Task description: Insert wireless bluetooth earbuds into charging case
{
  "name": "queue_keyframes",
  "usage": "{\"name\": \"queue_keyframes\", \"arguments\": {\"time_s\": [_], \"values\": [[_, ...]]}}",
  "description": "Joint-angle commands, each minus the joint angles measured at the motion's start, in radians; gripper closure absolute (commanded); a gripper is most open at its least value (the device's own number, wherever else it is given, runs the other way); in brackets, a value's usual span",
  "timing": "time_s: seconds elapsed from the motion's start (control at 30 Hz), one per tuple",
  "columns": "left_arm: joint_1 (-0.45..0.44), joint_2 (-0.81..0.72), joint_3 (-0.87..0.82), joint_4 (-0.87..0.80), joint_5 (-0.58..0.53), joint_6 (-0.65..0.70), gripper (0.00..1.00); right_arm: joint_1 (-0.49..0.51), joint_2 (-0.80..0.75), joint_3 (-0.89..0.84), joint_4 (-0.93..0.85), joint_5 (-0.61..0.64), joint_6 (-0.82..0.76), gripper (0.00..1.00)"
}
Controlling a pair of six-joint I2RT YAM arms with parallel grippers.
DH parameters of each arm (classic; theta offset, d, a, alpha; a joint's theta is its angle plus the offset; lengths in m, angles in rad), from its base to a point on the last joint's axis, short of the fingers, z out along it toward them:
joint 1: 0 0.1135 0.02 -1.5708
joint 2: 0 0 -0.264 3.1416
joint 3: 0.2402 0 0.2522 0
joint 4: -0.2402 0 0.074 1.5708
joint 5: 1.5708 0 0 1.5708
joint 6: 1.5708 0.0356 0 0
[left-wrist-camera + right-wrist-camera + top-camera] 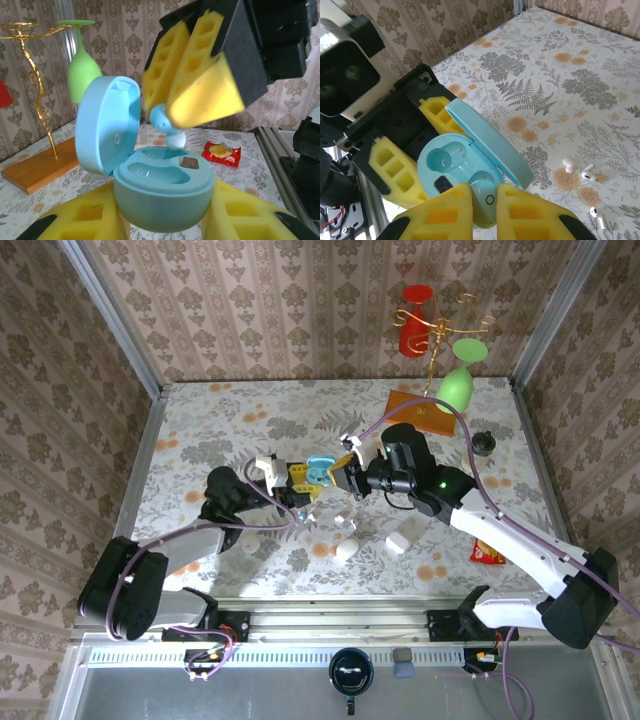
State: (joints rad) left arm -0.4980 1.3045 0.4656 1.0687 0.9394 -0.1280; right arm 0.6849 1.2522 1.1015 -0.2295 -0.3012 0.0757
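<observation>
Top external: left gripper [303, 480] is clamped on an open blue case [320, 470], held off the table [200, 430]. Right gripper [338, 477] comes at the case from its right, tips at the case opening; what they hold is too small to tell here. Two white cases [347, 550] lie on the table, nearer the arm bases than the blue case. A red packet [487, 552] lies well right of it. The glass rack [432, 340] stands beyond it, far right.

Left wrist: left gripper [162, 215] pads press both sides of the case [165, 190], lid [107, 130] standing up on the left. Right gripper [167, 117] fingers are nearly together, pinching a blue earbud [170, 134] just above the case's well. A green glass [82, 75] hangs behind the lid, red packet [220, 152] behind the case on the right.

Right wrist: right gripper [485, 200] pinches the blue earbud [484, 192] over the near well of the case [492, 145]; touching or not, can't tell. Left gripper [420, 142] pads squeeze the case from the left. White earbuds [587, 172] lie loose on the table right of the case, well apart from it.
</observation>
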Motion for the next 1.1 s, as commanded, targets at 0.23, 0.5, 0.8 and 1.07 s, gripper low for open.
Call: {"name": "queue_keyframes", "arguments": {"time_s": [0.23,0.5,0.8,1.07], "values": [[-0.008,-0.048,0.022,-0.047,0.014,0.011,0.77,0.007,0.036,0.046,0.012,-0.054,-0.028,0.85],[-0.007,-0.037,0.025,-0.032,-0.009,0.014,0.77,0.007,0.038,0.015,0.002,-0.058,-0.031,0.85],[-0.005,-0.03,0.028,-0.029,-0.014,0.019,0.76,0.008,0.02,0.032,-0.006,-0.049,0.03,0.61],[0.016,-0.026,0.016,-0.013,-0.018,0.015,0.76,0.002,-0.087,-0.067,0.098,0.018,0.133,0.46]]}}
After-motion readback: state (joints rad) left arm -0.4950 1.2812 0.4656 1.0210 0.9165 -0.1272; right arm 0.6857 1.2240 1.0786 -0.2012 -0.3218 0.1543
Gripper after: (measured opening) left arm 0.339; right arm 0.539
